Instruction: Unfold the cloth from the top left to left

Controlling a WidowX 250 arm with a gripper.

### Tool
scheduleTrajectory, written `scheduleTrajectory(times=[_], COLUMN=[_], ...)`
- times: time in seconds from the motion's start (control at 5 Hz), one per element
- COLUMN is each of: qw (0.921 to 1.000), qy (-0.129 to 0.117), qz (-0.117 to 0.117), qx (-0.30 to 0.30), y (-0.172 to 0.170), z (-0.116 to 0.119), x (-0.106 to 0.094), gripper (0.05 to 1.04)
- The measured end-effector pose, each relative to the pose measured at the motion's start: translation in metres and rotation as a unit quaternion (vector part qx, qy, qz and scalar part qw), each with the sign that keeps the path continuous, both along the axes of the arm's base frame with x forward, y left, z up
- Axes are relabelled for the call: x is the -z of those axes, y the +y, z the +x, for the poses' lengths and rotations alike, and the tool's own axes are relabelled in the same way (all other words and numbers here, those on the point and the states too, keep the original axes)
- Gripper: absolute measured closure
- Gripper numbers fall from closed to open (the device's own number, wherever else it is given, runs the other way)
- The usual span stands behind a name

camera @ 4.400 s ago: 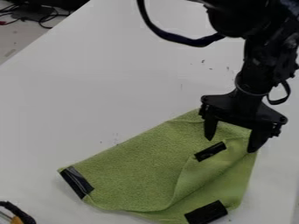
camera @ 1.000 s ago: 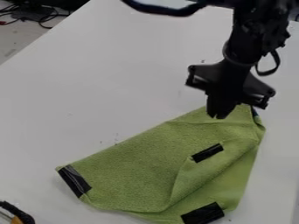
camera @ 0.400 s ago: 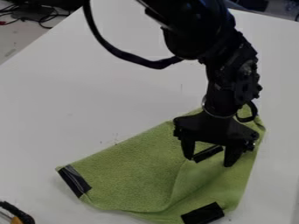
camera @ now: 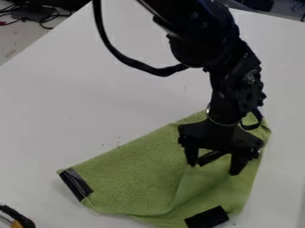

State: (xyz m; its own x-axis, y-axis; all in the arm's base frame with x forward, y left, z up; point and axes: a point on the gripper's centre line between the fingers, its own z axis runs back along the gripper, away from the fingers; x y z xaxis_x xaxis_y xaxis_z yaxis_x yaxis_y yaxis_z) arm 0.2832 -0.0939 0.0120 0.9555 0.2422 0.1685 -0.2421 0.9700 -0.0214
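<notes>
My black gripper [camera: 213,168] hangs over the right part of the green cloth [camera: 137,173], its two fingers apart on either side of a folded-over flap. A black tape patch [camera: 209,158] on that flap shows between the fingers, partly hidden by them. The cloth lies partly folded, with a fold edge running down its middle right. More black tape marks its left corner [camera: 76,184] and its bottom corner [camera: 207,218]. Whether the fingertips touch the cloth, I cannot tell.
The white table [camera: 89,98] surrounds the cloth. A black and orange object [camera: 18,218] sits at the lower left edge. Dark cables [camera: 44,15] lie beyond the table at the top left.
Since the oldest frame the gripper lifted up off the cloth's top corner, shut, then came down further left over the flap and opened. Lately it has dropped slightly. The cloth's top right corner shifted a little.
</notes>
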Motion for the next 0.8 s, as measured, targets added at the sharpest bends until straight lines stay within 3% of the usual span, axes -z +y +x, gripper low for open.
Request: scheduleTrajectory(times=[0.4, 0.6, 0.8], qw=[1.0, 0.9999, 0.9999], qy=[0.0, -0.001, -0.002], qz=[-0.001, -0.002, 0.0], qx=[0.007, 0.012, 0.016], y=[-0.0009, -0.0009, -0.0008], z=[0.0005, 0.001, 0.0013], x=[0.0017, 0.0016, 0.0013], gripper=[0.711, 0.905, 1.012])
